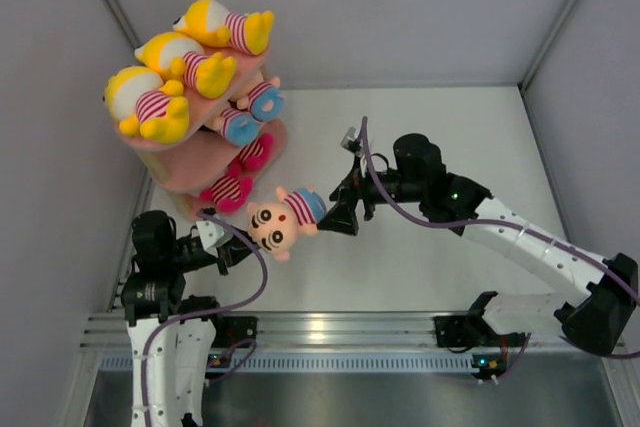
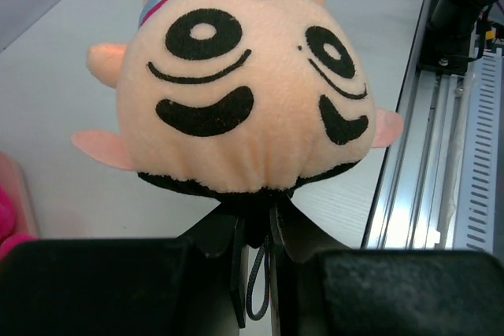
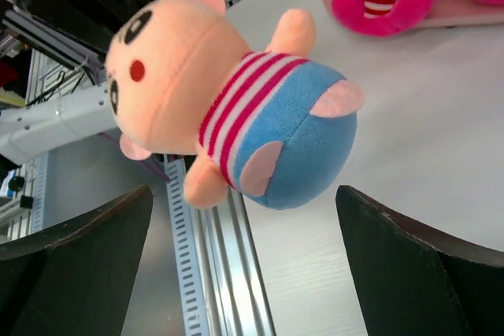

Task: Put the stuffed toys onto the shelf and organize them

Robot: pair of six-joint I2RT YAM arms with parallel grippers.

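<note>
We counted eight stuffed toys (image 1: 215, 22) in all. Our left hand (image 2: 256, 234) was clenched on the dark tuft at the crown of one pink-faced toy (image 1: 283, 219). It held the toy off the surface (image 1: 420, 267), face turned back towards that hand and blue bottom pointing away from it. Our right hand (image 1: 338, 215) was released and spread wide. Its fingers (image 3: 87, 257) sat on either side of that toy's blue bottom without touching it. To the left of the left hand stood the shelf (image 1: 185, 172), which carried the other seven. Three yellow toys (image 1: 185, 55) were on the top board, two pink-faced ones with blue bottoms (image 1: 242, 127) on the middle board, and two magenta toys (image 1: 230, 192) on the lowest board. From the right hand, one magenta toy lay on the shelf beyond the held toy.
</note>
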